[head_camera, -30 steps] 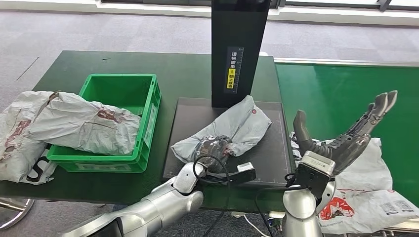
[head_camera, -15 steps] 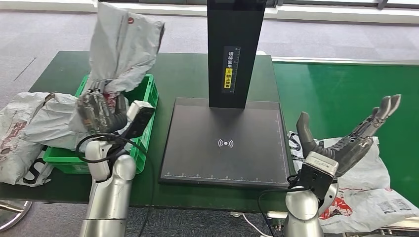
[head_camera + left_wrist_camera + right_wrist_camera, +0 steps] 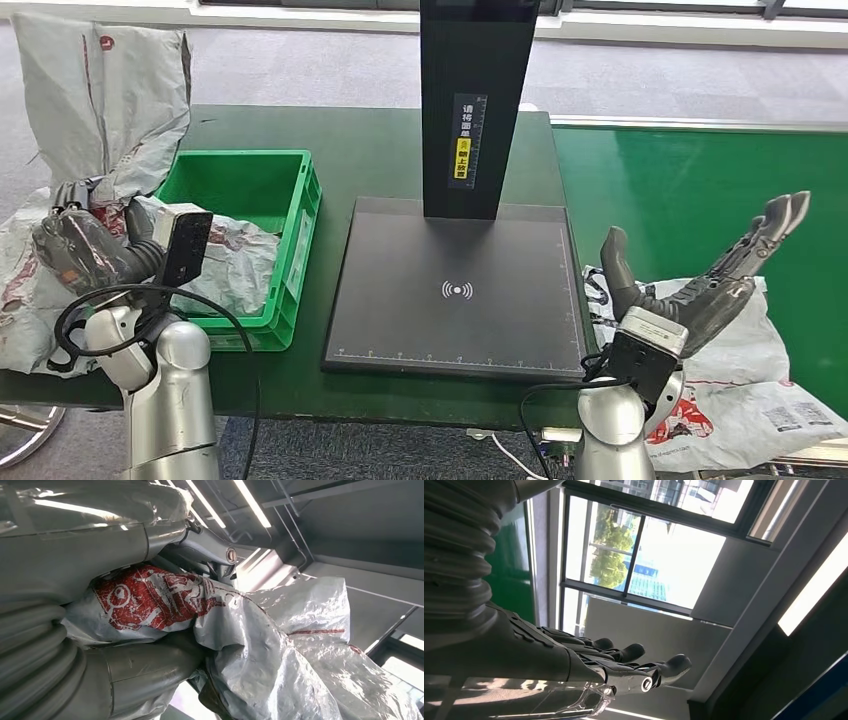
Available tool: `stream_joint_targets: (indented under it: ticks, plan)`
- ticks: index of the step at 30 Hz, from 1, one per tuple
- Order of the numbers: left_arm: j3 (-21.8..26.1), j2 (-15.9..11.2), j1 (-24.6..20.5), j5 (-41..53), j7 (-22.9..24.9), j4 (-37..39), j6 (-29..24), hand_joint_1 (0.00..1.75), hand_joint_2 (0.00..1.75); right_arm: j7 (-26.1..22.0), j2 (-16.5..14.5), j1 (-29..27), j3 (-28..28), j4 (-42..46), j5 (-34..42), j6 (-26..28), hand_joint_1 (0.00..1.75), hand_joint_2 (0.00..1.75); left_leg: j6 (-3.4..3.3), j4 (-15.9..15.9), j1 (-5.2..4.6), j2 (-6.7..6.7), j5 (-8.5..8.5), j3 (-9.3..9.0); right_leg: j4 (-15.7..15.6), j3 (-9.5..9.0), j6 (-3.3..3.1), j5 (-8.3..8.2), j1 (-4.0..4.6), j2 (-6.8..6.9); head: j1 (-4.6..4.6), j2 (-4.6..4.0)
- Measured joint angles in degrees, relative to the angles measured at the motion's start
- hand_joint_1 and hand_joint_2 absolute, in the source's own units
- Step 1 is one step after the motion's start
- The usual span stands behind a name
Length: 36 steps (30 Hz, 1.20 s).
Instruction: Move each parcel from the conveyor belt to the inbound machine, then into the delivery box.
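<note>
Your left hand (image 3: 75, 250) gripped the grey parcel (image 3: 100, 95) by its lower end, long axis upright, left of the green delivery box (image 3: 300, 215) rather than over it, while your right hand (image 3: 700, 280) hung open-fingered.

I'm seeing a dark green table (image 3: 370, 150) standing on grey carpet (image 3: 300, 65), with a pale strip (image 3: 700, 30) running along the floor's far edge. A round metal base (image 3: 25, 425) is sitting on the floor by the table's near left corner, partly cut off. A white cable (image 3: 510, 455) is hanging below the table's front edge. Right wrist cam is looking up at a large window (image 3: 644, 545) with trees (image 3: 606, 562) outside; left wrist cam is catching ceiling light strips (image 3: 252, 502).
</note>
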State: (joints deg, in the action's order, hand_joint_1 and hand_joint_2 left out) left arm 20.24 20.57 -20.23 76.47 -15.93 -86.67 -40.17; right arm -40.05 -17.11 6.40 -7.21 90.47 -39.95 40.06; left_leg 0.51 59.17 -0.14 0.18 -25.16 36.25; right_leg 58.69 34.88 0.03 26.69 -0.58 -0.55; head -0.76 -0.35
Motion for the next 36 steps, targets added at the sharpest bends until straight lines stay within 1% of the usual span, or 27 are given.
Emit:
stream_joint_targets:
  ticks: [7, 12, 14, 18, 23, 28, 36]
  plan:
    - [1.6, 0.0, -0.3, 0.5, -0.3, 1.3, 0.0, 1.75, 1.75, 0.0, 0.0, 0.0, 0.0, 0.0, 0.2, 0.0, 0.0, 1.75, 0.0, 0.0, 0.0, 0.0, 0.0, 0.0, 0.0, 0.01, 0.0, 0.0, 0.0, 0.0, 0.0, 0.0]
    - [1.7, 0.0, -0.9, 2.5, 1.4, 3.3, 0.0, 1.75, 1.75, 0.0, 0.0, 0.0, -0.1, 0.0, 0.4, 0.0, 0.0, 1.75, 0.0, 0.0, 0.0, 0.0, 0.0, 0.0, 0.0, 0.01, 0.0, 0.0, 0.0, 0.01, 0.0, 0.0]
    - [1.9, 0.0, -1.5, 3.8, 2.0, 5.0, 0.0, 1.75, 1.75, 0.0, 0.0, 0.1, -0.2, 0.0, 0.3, 0.0, 0.0, 1.75, 0.0, 0.0, 0.0, -0.01, 0.0, 0.0, 0.0, 0.01, 0.0, 0.0, 0.0, 0.02, 0.0, 0.0]
    - [2.2, 0.0, -2.8, 6.7, 4.9, 9.4, 0.0, 1.75, 1.75, 0.0, 0.0, 0.1, -0.3, -0.3, 0.6, 0.0, 0.0, 1.75, 0.0, 0.0, 0.0, -0.02, 0.01, -0.01, 0.0, 0.0, 0.0, 0.0, 0.0, 0.04, 0.0, 0.0]
    - [5.1, 0.0, -4.5, 8.2, 1.5, 14.8, 0.1, 1.75, 1.75, 0.0, 0.0, 0.1, -0.5, -0.5, 1.0, 0.0, 0.0, 1.75, 0.01, 0.0, 0.0, -0.02, 0.02, -0.01, 0.0, 0.01, -0.01, -0.01, 0.0, 0.04, 0.0, 0.0]
    - [7.0, 0.0, -5.6, 8.2, 1.2, 17.8, 0.1, 1.75, 1.75, 0.0, 0.0, 0.1, -0.5, -0.9, 1.0, 0.0, 0.0, 1.75, 0.01, 0.0, 0.0, -0.09, 0.02, 0.0, 0.0, 0.0, -0.01, 0.0, 0.0, 0.08, 0.0, 0.0]
    - [7.1, 0.0, -5.8, 8.2, 1.0, 19.3, 0.0, 1.75, 1.75, 0.0, 0.0, 0.2, -0.5, -1.0, 1.0, 0.0, 0.0, 1.75, 0.01, 0.0, 0.0, -0.09, 0.01, 0.01, 0.0, 0.0, -0.01, 0.0, 0.0, 0.08, 0.0, 0.0]
